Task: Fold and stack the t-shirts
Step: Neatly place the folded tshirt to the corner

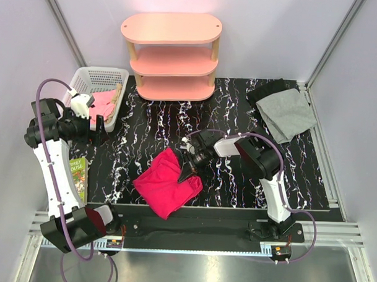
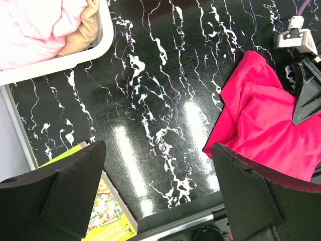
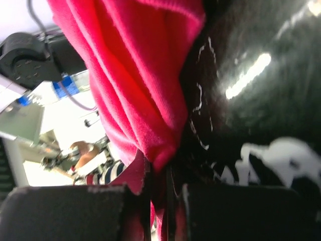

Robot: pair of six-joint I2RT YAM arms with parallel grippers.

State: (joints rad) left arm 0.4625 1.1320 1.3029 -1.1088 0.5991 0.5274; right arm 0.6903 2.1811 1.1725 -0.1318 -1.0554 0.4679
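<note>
Your right gripper (image 1: pixel 189 170) sits just below the centre of the top view, its jaws pinched narrow on the right edge of the red t-shirt (image 1: pixel 167 183). In the right wrist view you see a fold of that crimson cloth running down from the top of the frame, caught in the slim gap between the two black fingers (image 3: pixel 65 211) at the bottom edge. The shirt lies crumpled on the black marbled table (image 1: pixel 237 173), in the lower middle of the top view, close to the table's near edge. In the left wrist view the same shirt fills the right side of the frame.

Your left gripper (image 1: pixel 99 128) is at the left of the top view, just beside the white basket (image 1: pixel 99 72). Its jaws stand wide with nothing between them, and the left wrist view shows bare table in the gap. The basket holds pink cloth (image 1: pixel 104 104) and something tan beside it.

The grey t-shirt (image 1: pixel 287 113) lies in the upper right of the top view, spread fairly flat near the table's far right corner. It rests partly over a dark cloth (image 1: pixel 264 91), well apart from the red one. A pink three-tier shelf (image 1: pixel 172 54) stands at the top centre, at the table's far edge. A green and yellow book (image 1: pixel 79 174) lies at the left edge of the table, just beside the left arm
</note>
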